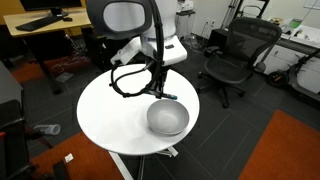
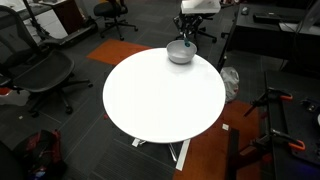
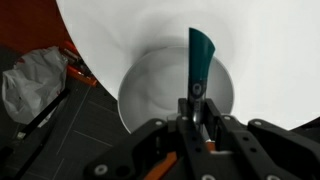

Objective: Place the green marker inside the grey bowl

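Note:
In the wrist view my gripper (image 3: pixel 196 110) is shut on the green marker (image 3: pixel 199 58), a thin teal stick that points away from the jaws over the grey bowl (image 3: pixel 150 85). The bowl sits on the white round table near its edge. In both exterior views the bowl (image 1: pixel 167 119) (image 2: pixel 180 53) is near the table's rim with the gripper (image 1: pixel 161 93) (image 2: pixel 188 38) just above it. The marker can be seen in the exterior views.
The white round table (image 2: pixel 160 95) stands on dark carpet. Black office chairs (image 1: pixel 235 55) (image 2: pixel 35 70) stand around it. A crumpled white bag (image 3: pixel 35 80) and red-handled frame lie on the floor beside the table's edge. Desks stand at the back.

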Robot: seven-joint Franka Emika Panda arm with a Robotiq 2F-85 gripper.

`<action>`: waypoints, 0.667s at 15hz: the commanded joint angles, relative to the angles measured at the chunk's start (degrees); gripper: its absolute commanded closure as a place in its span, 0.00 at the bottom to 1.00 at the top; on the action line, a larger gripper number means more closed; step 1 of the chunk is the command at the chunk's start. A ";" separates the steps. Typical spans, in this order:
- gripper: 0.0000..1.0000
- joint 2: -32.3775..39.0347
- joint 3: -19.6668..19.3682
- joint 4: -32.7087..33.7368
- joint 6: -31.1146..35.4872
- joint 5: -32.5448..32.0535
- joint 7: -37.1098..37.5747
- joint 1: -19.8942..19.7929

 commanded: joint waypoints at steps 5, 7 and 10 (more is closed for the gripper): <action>0.52 5.25 0.00 5.42 -1.48 1.41 -0.28 -1.37; 0.38 5.52 0.00 5.83 -1.29 1.46 -0.20 -1.43; 0.16 4.42 -0.21 4.80 -0.33 1.01 0.28 -0.85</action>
